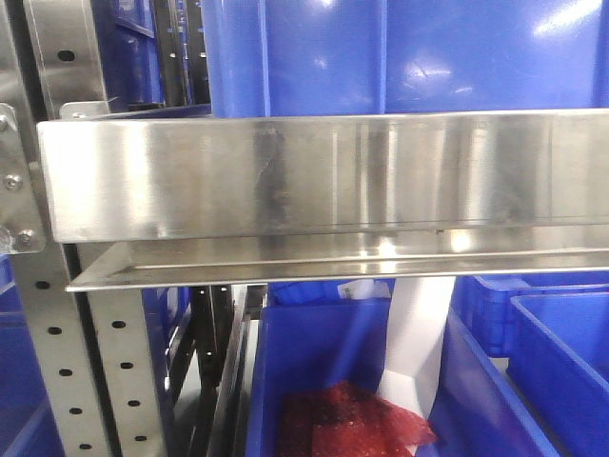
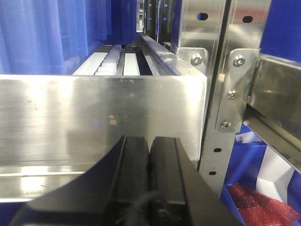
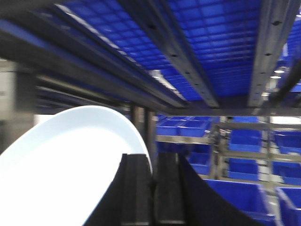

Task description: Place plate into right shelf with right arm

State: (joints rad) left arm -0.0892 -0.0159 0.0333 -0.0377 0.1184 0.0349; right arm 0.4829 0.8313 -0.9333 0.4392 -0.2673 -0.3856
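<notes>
The right jaws are clamped on the rim of the white plate [image 3: 61, 160], which spreads out to their left, beneath the steel rails of the right shelf [image 3: 174, 52], with blue bins [image 3: 235, 197] beyond. The left jaws are pressed together, facing a brushed front lip [image 2: 94, 117].

Front view closely faces the right shelf [image 1: 324, 176], left-wrist view the left shelf; right-wrist looks upward.
</notes>
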